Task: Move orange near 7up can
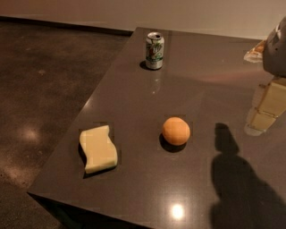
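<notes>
Only the right edge of the view shows the robot. Uppermost is a rounded, smooth grey housing point(278, 49). Beneath it hangs the pincer point(263, 112), built of pale cream, blocky segments with darker seams between them and a whitish, rounded lower end.

Dark grey glossy worktop point(134, 89) spreading left of the hand point(275, 51) at the right edge, speckled brown polished floor point(40, 89) farther left, pale wall point(134, 11) with dark baseboard point(67, 24) behind, light glints on worktop and floor
</notes>
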Robot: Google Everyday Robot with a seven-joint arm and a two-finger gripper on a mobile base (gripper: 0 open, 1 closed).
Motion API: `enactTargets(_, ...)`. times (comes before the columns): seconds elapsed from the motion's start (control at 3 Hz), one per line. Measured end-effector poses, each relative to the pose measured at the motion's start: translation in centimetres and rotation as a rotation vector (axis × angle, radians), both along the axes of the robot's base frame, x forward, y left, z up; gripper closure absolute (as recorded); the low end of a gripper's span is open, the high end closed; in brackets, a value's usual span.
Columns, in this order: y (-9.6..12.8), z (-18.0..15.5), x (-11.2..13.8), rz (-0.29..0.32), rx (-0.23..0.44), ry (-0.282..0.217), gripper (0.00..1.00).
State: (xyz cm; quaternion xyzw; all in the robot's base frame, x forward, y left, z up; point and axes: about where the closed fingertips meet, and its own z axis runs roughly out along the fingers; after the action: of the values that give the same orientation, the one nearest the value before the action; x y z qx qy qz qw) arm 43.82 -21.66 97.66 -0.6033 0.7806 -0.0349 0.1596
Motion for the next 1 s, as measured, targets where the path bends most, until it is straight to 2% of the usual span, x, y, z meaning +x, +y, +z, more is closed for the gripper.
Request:
enactTargets(0.33, 0.0, 0.0, 0.0, 0.0, 0.0, 0.0, 0.0)
enactTargets(0.67, 1.8, -1.4, -0.3, 0.024, 0.024, 0.005, 0.0)
enactTargets(1.0, 4.7, -3.6, -0.5, 0.058, 0.066, 0.027, 0.0)
